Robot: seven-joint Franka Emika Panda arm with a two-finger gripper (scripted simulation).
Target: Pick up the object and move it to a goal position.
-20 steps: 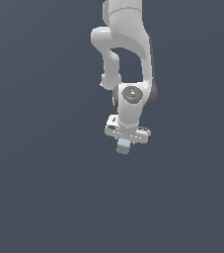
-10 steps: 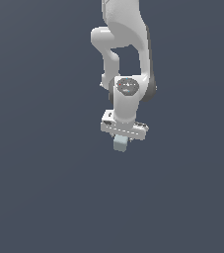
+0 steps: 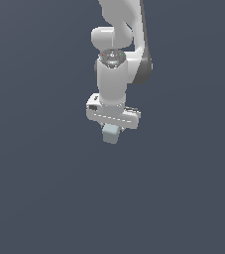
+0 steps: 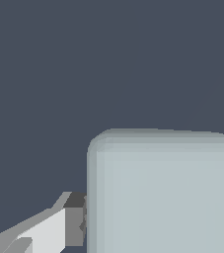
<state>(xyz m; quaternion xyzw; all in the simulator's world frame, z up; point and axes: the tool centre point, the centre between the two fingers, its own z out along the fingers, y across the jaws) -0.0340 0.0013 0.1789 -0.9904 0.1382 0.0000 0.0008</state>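
The object [image 3: 111,136], a small pale blue-grey block with rounded edges, hangs just under the white hand of my gripper [image 3: 112,130], well above the dark floor. The gripper is shut on it, and the block is narrower than the hand above it. The exterior view has them slightly above its middle. In the wrist view the object [image 4: 163,192] fills the near corner, with one white and grey finger [image 4: 66,227] pressed against its side. The other finger is out of frame.
The white arm [image 3: 116,74] comes down from the top of the exterior view. Around it is only flat, dark blue-grey ground [image 3: 34,188], and no goal marker shows.
The arm has carried the object toward the exterior view's left and a little upward, and the hand has turned somewhat. The grip stays the same.
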